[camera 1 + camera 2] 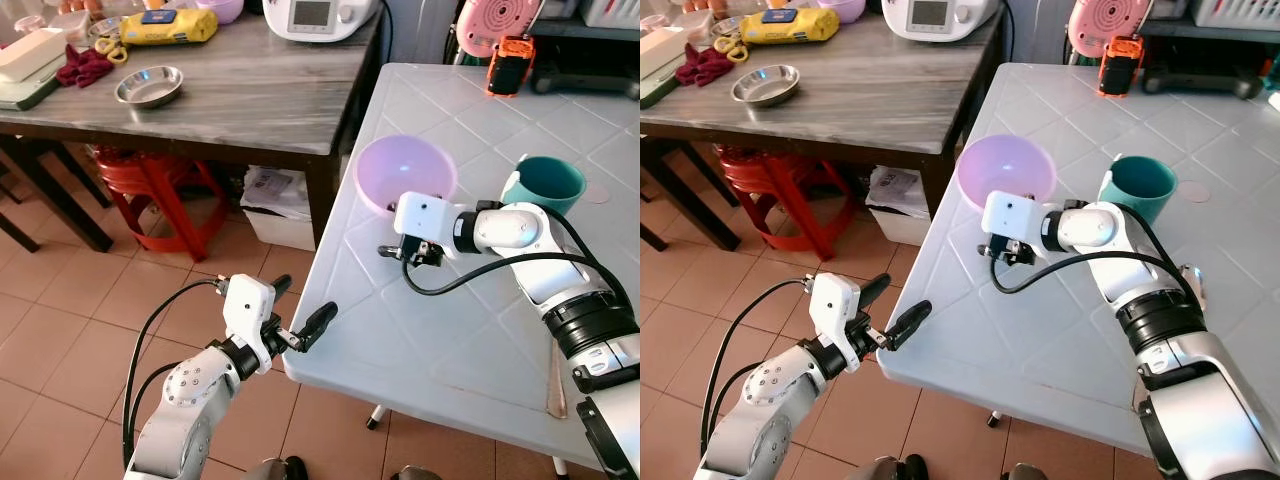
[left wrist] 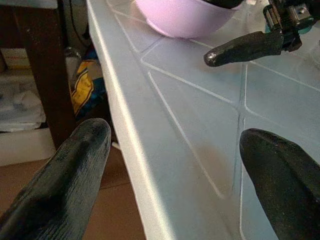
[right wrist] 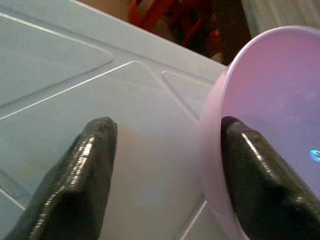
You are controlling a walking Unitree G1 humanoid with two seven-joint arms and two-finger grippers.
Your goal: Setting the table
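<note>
Bowl (image 1: 404, 172) rim partly hidden behind the right pincer (image 3: 165, 165), spread wide.

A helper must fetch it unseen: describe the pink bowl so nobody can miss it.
Find the white table on the right, beside the dark wooden one. The bowl sits near its left edge, just beyond the right pincer. It is wide, shallow and pale pink, unlike the tall teal cup to its right.
</note>
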